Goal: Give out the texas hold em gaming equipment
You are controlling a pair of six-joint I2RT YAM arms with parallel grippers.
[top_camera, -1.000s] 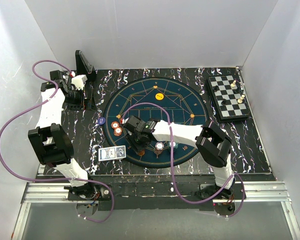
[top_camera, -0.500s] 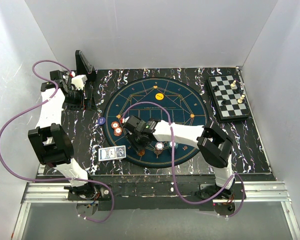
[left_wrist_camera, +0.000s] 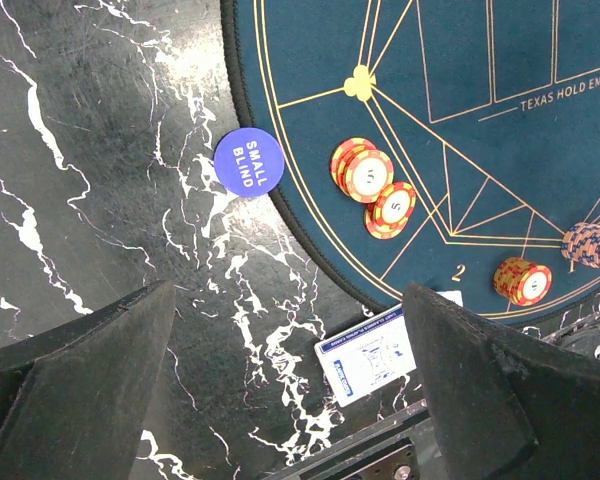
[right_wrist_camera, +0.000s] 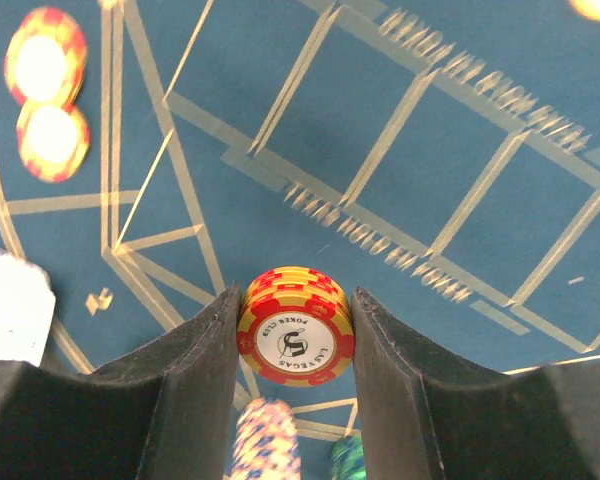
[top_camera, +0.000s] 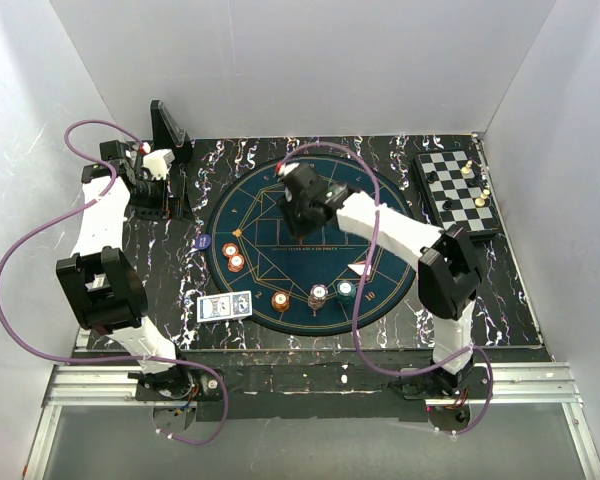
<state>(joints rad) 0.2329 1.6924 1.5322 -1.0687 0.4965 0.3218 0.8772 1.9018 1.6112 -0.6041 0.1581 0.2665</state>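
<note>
My right gripper hovers over the far middle of the round blue mat. In the right wrist view it is shut on a stack of orange chips, with both fingers touching it. On the mat's near part stand an orange stack, a maroon stack and a teal stack. A red-white triangle marker lies beside them. Two orange chips lie at the mat's left. A blue disc and a card lie off the mat. My left gripper is open and empty. The yellow disc is hidden in the top view.
A chessboard with small pieces sits at the back right. The round mat covers the table's middle. A black stand rises at the back left, close to my left arm. White walls close in three sides.
My right gripper has moved from the mat's near left to its far middle. An orange stack now shows on the mat where the gripper was. The left arm has not moved.
</note>
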